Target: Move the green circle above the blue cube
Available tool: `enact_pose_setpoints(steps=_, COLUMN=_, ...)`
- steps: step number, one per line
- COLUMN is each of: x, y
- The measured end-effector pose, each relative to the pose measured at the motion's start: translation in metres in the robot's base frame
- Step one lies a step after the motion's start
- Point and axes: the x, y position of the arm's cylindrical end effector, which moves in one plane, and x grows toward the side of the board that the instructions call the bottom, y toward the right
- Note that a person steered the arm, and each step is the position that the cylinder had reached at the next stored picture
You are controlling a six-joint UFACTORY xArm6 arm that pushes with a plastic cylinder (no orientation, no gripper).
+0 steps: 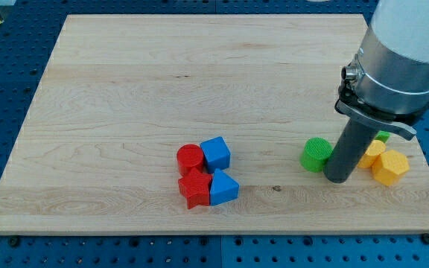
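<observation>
The green circle (316,154) is a short green cylinder on the wooden board (162,89), right of centre. The blue cube (216,152) sits left of it, near the board's middle bottom, touching a red cylinder (189,157). My tip (338,178) rests on the board just right of the green circle, touching or nearly touching its right side. The dark rod rises from the tip into the arm's grey body at the view's upper right.
A red star-like block (194,188) and a blue triangular block (224,187) lie just below the blue cube. Two yellow blocks (388,165) sit right of my tip, with a second green block (383,137) partly hidden behind the arm.
</observation>
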Motion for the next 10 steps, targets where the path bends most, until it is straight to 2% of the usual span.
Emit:
enact_pose_setpoints(steps=1, x=0.0, y=0.025)
enact_pose_setpoints(steps=3, x=-0.028, y=-0.028)
enact_pose_setpoints(steps=7, x=-0.03, y=-0.042)
enact_pose_setpoints(steps=10, x=-0.048, y=-0.055)
